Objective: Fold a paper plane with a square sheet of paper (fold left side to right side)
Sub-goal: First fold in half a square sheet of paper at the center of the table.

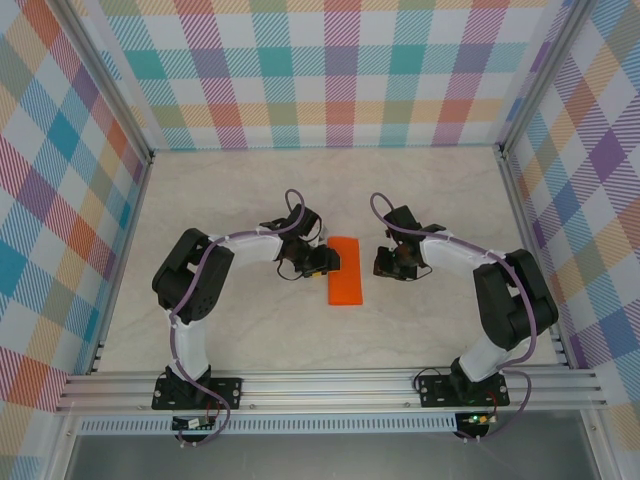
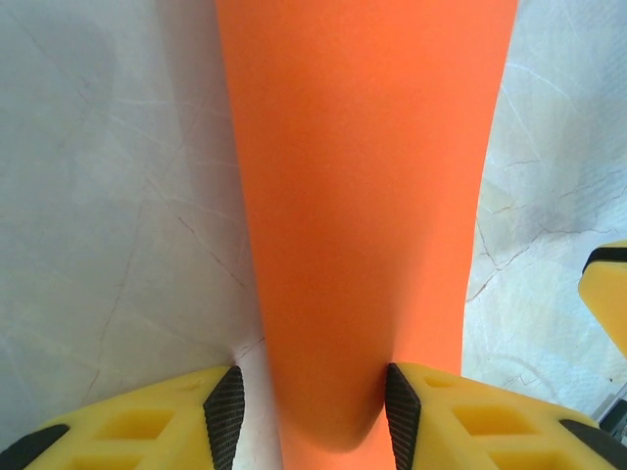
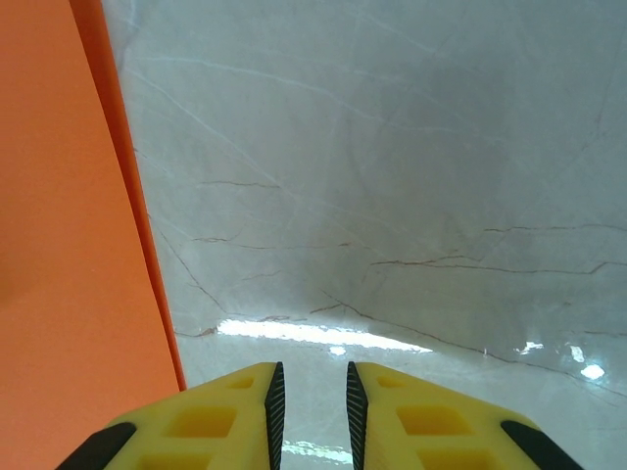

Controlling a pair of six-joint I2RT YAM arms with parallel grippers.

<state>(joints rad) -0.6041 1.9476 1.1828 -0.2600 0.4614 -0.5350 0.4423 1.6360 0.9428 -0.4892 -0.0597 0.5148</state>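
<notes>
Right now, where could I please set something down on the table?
Bare: the far table by the back wall, and the strip between orange paper and front rail. Crowded: the centre, left claw and right claw flanking the paper.

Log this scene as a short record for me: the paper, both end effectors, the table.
paper: square sheet of paper, orange, showing as a narrow rectangle
surface: pale marbled table, paper lies midway between the arms
left end effector: at the paper's left edge, jaws apart, paper between them
right end effector: just right of the paper, apart from it, narrow gap, nothing held
fold status: no pointed plane shape yet
</notes>
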